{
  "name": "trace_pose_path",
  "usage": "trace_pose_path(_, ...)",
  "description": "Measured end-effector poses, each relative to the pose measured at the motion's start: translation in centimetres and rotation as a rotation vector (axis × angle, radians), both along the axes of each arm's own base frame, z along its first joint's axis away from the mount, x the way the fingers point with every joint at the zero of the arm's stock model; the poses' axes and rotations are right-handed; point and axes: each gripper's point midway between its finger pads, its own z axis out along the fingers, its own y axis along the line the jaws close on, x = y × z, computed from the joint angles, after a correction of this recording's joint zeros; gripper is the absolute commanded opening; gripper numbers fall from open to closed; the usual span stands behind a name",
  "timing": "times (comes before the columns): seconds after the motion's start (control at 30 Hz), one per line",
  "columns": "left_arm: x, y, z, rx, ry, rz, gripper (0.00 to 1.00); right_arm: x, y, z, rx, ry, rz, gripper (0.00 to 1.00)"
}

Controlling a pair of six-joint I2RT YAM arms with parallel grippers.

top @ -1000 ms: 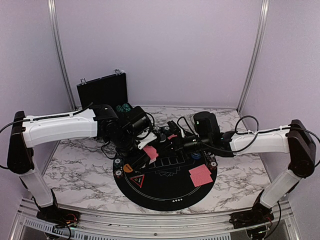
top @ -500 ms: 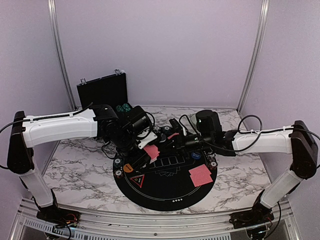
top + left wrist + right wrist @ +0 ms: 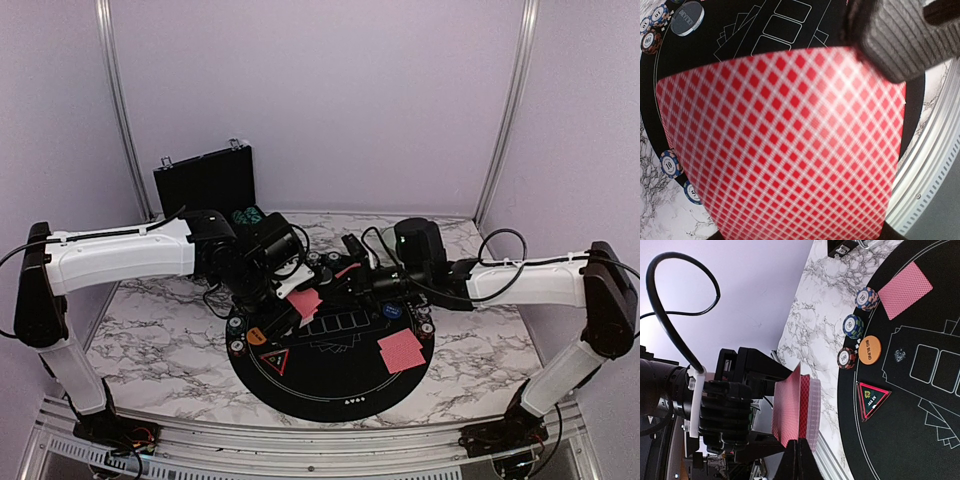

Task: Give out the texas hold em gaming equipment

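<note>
Right pincer (image 3: 799,445), arm outstretched, has eased back pinching one card (image 3: 787,405); left pincer (image 3: 286,293) grips deck (image 3: 785,145).

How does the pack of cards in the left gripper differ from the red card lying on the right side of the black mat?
The pack of cards is held tilted in the left gripper, off the black mat; the red card lies flat on it. The pack is thick; the card is thin. Both show red patterned backs.
</note>
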Motion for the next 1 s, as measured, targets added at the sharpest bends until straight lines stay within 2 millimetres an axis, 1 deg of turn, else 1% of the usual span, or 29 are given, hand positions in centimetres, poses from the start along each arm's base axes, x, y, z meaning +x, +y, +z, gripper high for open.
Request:
trace_pose_path(0.37, 0.0, 0.5, -0.3, 0.013, 0.0, 0.006, 0.5, 0.9, -0.8, 0.7, 0.009, -0.012, -0.027, 0.0)
trace_pose_path(0.83, 0.0, 0.6, -0.3, 0.012, 0.0, 0.008, 0.5, 1.0, -0.8, 0.9, 0.018, -0.009, -0.028, 0.0)
trace_pose_path(1.0, -0.1, 0.9, -0.2, 0.011, 0.0, 0.013, 0.5, 1.6, -1.3, 1.1, 0.028, -0.004, -0.042, 0.0)
